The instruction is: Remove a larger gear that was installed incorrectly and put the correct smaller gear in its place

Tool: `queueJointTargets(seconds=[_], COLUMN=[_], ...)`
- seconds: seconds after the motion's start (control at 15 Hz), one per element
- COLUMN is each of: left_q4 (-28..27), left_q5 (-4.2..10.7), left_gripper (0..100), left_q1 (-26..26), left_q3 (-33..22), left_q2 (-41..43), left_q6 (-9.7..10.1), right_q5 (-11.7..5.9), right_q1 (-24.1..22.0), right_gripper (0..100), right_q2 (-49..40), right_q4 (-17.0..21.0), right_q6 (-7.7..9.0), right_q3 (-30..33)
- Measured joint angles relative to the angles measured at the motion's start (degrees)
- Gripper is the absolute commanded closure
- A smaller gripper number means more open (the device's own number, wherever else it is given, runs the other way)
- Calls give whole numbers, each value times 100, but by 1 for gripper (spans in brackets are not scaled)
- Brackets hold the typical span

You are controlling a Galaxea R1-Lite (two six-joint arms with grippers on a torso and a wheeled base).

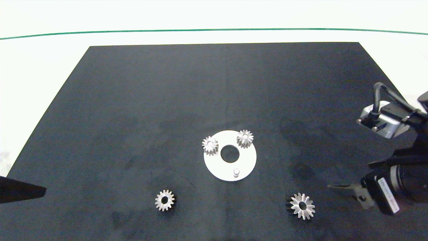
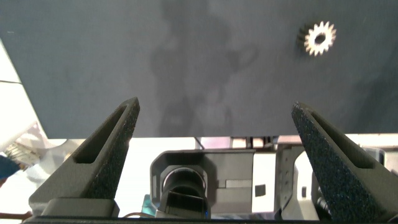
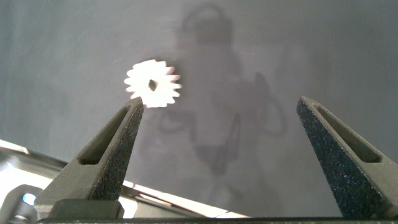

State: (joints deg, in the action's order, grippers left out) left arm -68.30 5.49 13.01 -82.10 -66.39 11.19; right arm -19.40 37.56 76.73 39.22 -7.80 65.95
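The larger gear (image 1: 301,206), with its bright star-like face, lies flat on the black mat at the front right, apart from the white disc plate (image 1: 249,157). My right gripper (image 3: 217,102) is open and empty, hovering just right of the larger gear (image 3: 152,83). The smaller gear (image 1: 164,200) lies on the mat at the front left. My left gripper (image 2: 214,106) is open and empty over the mat's left edge, with the smaller gear (image 2: 319,38) well off to its side. One peg (image 1: 236,172) on the plate stands bare.
Two other small gears (image 1: 210,145) (image 1: 245,138) sit on pegs at the back of the plate, around its centre hole (image 1: 229,153). The black mat (image 1: 214,93) covers most of the white table. My right arm (image 1: 394,180) fills the right edge, my left arm (image 1: 20,192) the left.
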Motion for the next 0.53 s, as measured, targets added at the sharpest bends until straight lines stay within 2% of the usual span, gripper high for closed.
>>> queueJointTargets(seconds=[0.13,0.33,0.4,0.47,0.53], left_q4=[293,485,488,489,496], left_q5=[0,7,13,16,11], left_gripper=[0,0,0,0,0], left_q1=[85,239,293,391,514], left_q3=[228,433,460,473,485], left_q2=[-169,-315,-334,-347,-356], left_q6=[2,22,57,105,154], right_q5=[0,35,118,336,711], right_q1=[-510,-1041,-1135,-1224,-1329], right_gripper=[0,0,0,0,0], right_q2=[-7,76,117,166,218], right_q4=[312,1235,1499,1682,1853], right_q6=[-162,-245,-296,-355,-391], right_q3=[561,1363,1619,1872,2118])
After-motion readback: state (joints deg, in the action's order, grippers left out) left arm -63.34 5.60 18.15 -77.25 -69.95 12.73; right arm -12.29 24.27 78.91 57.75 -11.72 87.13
